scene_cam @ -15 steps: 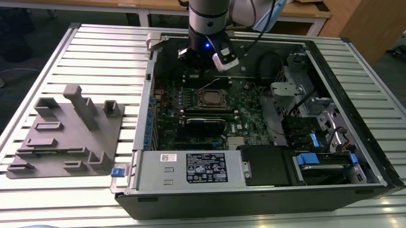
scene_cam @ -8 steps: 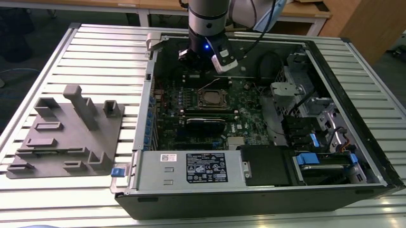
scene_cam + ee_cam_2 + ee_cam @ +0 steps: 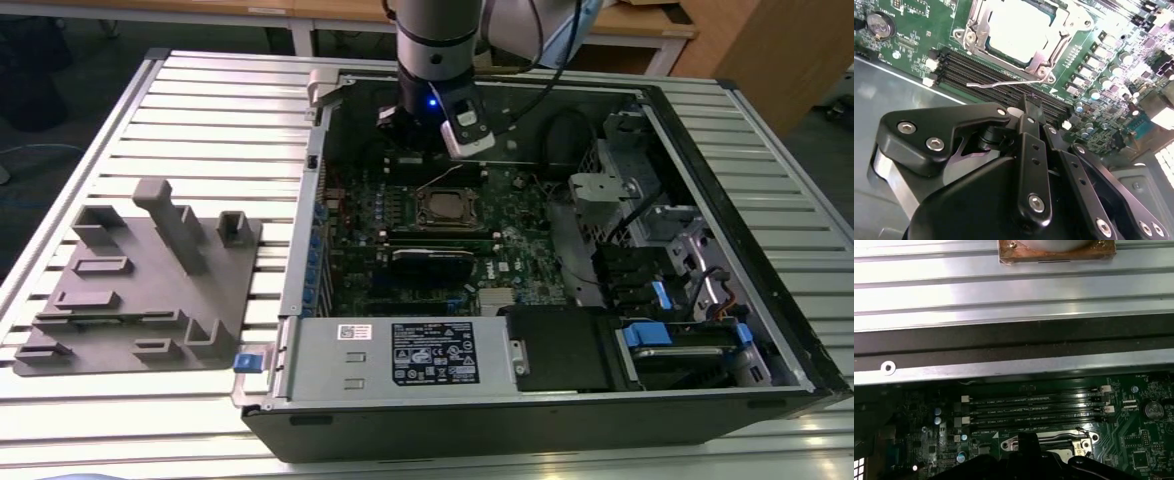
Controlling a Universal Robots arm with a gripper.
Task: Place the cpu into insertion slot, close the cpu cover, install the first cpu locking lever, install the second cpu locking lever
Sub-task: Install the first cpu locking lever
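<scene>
Now the pincer [image 3: 1027, 106] hangs over the green board [image 3: 914, 55] inside the computer case [image 3: 534, 420].
Its fingers look pinched shut on nothing. The cpu [image 3: 1016, 25] lies in the insertion slot [image 3: 1041, 70], with the cpu cover [image 3: 1061, 42] flat around it. A thin locking lever [image 3: 999, 84] sticks out just beside the slot.

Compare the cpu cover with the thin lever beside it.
In the second wrist view, the cpu cover is a flat plate framing a large window; the lever is a thin bent rod. The cpu cover lies around the cpu; the lever stretches outside it, across the memory slots. Both are silvery metal.
</scene>
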